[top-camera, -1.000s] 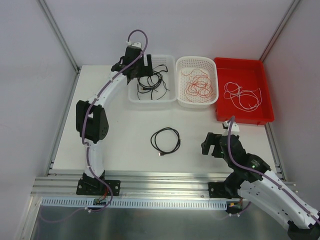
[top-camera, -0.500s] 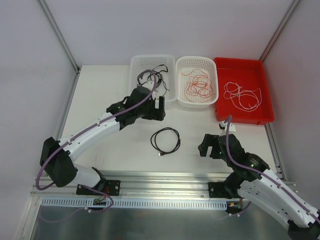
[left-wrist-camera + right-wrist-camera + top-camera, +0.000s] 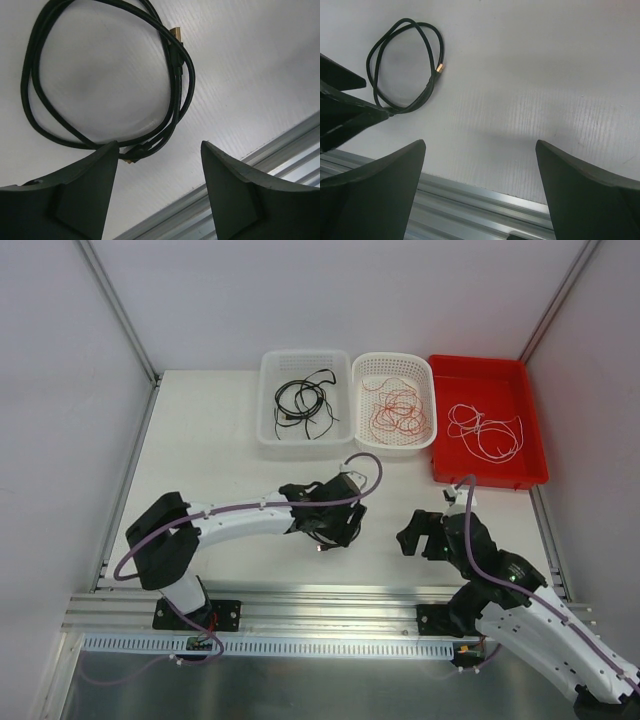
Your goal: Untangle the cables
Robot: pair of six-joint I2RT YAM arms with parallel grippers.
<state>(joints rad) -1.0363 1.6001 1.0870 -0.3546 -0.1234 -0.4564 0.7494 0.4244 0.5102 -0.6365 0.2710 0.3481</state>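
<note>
A coiled black cable (image 3: 175, 85) with gold plugs lies on the white table. My left gripper (image 3: 159, 143) hangs low over its near edge, jaws open, the left fingertip (image 3: 107, 155) over the coil's lowest strands and nothing between the jaws. From above, the left gripper (image 3: 335, 528) hides most of that coil. The right wrist view shows the same cable (image 3: 432, 80) to the left of my right gripper (image 3: 480, 142), which is open and empty over bare table. More black cables (image 3: 305, 400), orange-red cables (image 3: 398, 412) and a white cable (image 3: 485, 432) lie in containers at the back.
A white bin (image 3: 300, 438), a white basket (image 3: 395, 445) and a red tray (image 3: 490, 477) stand in a row at the back. An aluminium rail (image 3: 330, 605) runs along the table's near edge, close under both grippers. The right gripper (image 3: 420, 535) sits right of the coil.
My left arm has swung from the white bin at the back down to the coiled cable mid-table, and its jaws have narrowed somewhat. The right gripper has barely moved.
</note>
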